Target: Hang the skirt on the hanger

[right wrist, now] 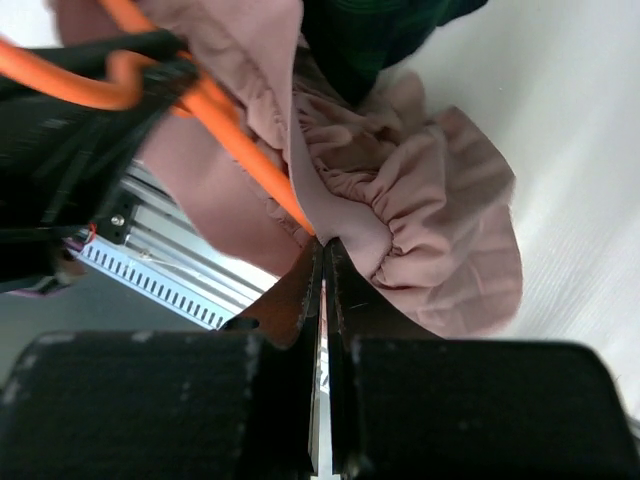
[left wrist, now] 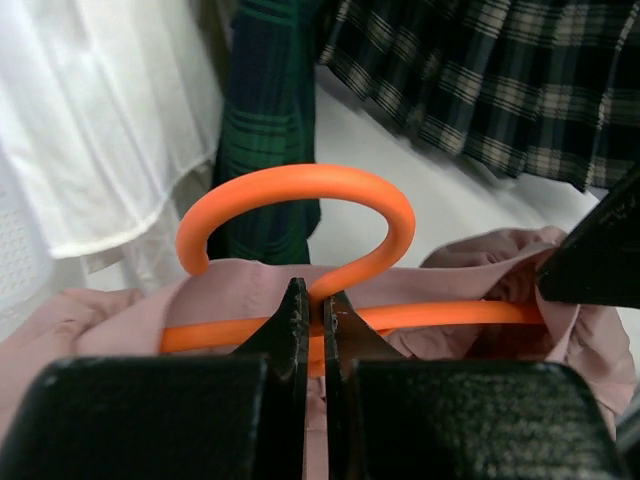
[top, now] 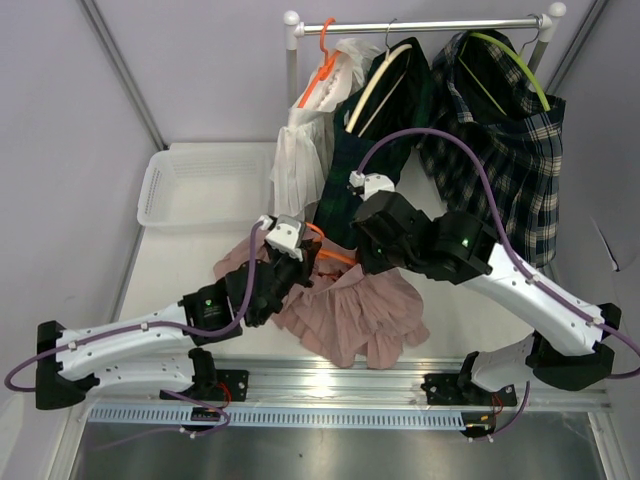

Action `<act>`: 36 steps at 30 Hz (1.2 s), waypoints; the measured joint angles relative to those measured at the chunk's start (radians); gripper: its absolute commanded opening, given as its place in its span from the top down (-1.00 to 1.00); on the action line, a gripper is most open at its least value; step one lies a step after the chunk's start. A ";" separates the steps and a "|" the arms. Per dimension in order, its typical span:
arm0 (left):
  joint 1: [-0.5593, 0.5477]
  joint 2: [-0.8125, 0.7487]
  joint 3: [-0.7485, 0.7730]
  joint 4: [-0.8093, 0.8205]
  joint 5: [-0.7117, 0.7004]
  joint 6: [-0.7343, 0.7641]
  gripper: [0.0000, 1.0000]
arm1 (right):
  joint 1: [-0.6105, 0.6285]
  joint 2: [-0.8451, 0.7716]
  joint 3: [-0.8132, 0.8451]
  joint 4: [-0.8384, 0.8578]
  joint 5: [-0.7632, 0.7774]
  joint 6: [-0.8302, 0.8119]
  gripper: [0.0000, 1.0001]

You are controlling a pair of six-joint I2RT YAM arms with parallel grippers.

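Note:
The pink ruffled skirt (top: 365, 315) hangs crumpled above the white table between both arms, partly draped over an orange hanger (top: 335, 255). In the left wrist view the hanger's hook (left wrist: 300, 182) curves up above the pink skirt (left wrist: 120, 320), and my left gripper (left wrist: 320, 300) is shut on the hanger's neck just below the hook. My right gripper (right wrist: 322, 243) is shut on the gathered waistband of the skirt (right wrist: 440, 230), right beside the hanger's sloping arm (right wrist: 235, 135). Seen from above, my left gripper (top: 300, 262) and right gripper (top: 352, 262) sit close together.
A clothes rail (top: 420, 25) at the back carries a white garment (top: 300, 150) on an orange hanger, a dark green plaid skirt (top: 345, 170), and a checked skirt (top: 510, 150) on a lime hanger. A white basket (top: 200, 185) stands back left. A metal rail (top: 330, 385) runs along the near edge.

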 measured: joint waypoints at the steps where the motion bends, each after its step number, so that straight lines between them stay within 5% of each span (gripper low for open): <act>1: -0.001 0.005 0.006 -0.005 0.011 -0.002 1.00 | 0.008 0.002 0.010 -0.004 0.002 0.001 1.00; 9: -0.004 0.081 0.120 -0.078 0.093 -0.034 1.00 | 0.046 0.008 0.049 -0.012 0.020 0.007 1.00; 15: -0.004 0.095 0.138 -0.135 0.132 -0.051 1.00 | 0.046 -0.050 -0.091 0.058 0.018 0.008 0.99; 22: 0.003 0.113 0.175 -0.183 0.189 -0.057 1.00 | 0.048 -0.188 -0.241 0.157 0.001 -0.017 0.29; 26: 0.012 0.112 0.195 -0.202 0.225 -0.064 1.00 | 0.050 -0.304 -0.333 0.232 -0.027 -0.041 0.06; 36: 0.034 0.100 0.261 -0.247 0.308 -0.070 1.00 | 0.051 -0.481 -0.431 0.402 -0.072 -0.157 -0.18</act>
